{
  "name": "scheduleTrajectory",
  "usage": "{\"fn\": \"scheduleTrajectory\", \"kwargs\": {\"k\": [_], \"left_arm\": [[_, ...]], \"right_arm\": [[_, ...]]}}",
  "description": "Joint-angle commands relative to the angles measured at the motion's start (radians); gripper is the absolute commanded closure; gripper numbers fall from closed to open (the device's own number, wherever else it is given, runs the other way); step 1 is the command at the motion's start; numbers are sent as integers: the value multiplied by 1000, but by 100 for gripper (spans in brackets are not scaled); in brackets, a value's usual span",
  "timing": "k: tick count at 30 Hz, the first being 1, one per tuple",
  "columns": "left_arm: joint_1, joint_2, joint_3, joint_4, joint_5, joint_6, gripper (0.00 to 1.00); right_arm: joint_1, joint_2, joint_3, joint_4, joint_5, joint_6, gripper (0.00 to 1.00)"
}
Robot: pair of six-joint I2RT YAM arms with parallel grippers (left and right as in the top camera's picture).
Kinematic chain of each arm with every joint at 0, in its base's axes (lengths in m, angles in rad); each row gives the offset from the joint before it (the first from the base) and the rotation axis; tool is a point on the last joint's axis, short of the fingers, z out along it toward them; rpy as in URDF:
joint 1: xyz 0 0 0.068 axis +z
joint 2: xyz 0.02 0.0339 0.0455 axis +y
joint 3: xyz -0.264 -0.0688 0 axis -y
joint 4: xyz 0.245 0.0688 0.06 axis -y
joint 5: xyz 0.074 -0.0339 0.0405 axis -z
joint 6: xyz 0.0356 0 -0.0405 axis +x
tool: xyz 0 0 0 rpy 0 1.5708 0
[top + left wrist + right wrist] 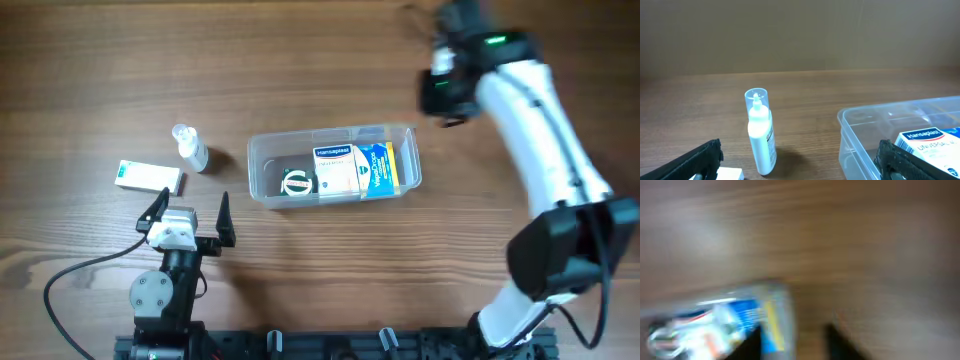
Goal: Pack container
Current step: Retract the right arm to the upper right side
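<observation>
Overhead: finds the container (262,160) mid-table on the wood, holding two boxes (352,170) and a round item (297,183), with a small bottle (190,148) and a white-green box (150,177) just to its left. Finds the left gripper (192,207) spread wide with nothing between the fingers, near the front edge, apart from the container's left end. Cannot tell how far the right gripper (447,95) is parted or whether it holds anything: blurred, beyond the container's far right corner.

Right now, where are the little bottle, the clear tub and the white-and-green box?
Little bottle (761,135): left wrist view, on its white body.
Clear tub (268,168): overhead view, on its bare left end.
White-and-green box (149,177): overhead view, on its top face.
</observation>
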Motion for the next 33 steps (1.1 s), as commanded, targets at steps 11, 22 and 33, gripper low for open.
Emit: {"fn": "scheduleTrajectory", "kwargs": {"k": [11,22,33], "left_arm": [[-5,-7,-8,2,11,15,0],[-5,-7,-8,6,13,14,0],[-5,129,372,-240,182,-153,0]], "right_arm": [[-317,-27,18,10,6,19,0],[-317,-27,18,224,6,19,0],[-317,-27,18,239,6,18,0]]}}
